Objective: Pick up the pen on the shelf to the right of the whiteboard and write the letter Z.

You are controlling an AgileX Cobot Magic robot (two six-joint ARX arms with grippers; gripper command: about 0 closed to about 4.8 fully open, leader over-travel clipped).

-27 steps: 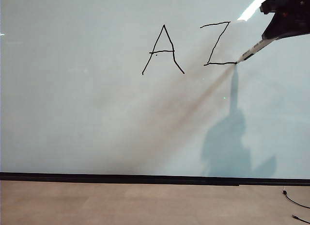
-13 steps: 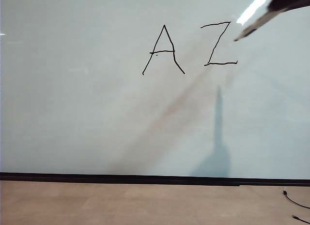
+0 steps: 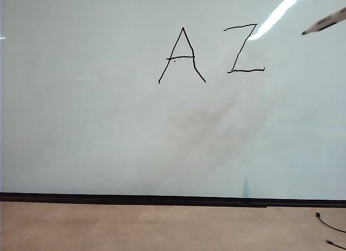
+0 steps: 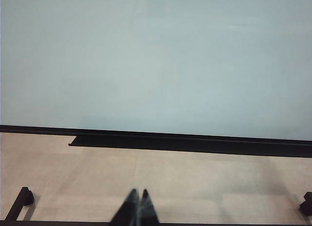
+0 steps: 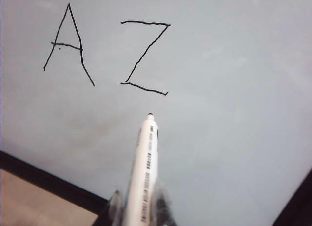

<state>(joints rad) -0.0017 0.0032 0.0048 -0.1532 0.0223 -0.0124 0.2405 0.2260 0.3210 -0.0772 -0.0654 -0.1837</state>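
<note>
I am watching the left gripper idling low over the pale floor in front of the whiteboard, its jaws pressed together on nothing. Moving rightward across the board, the letter A is sitting just left of the letter Z, which now looks complete. A second ago the pen was touching the end of the Z's bottom bar; now it is pulling away toward two o'clock, tip clear of the board. The right gripper is keeping its jaws nearly closed around the pen's barrel. I am judging the writing finished, with only the pen left to stow.
</note>
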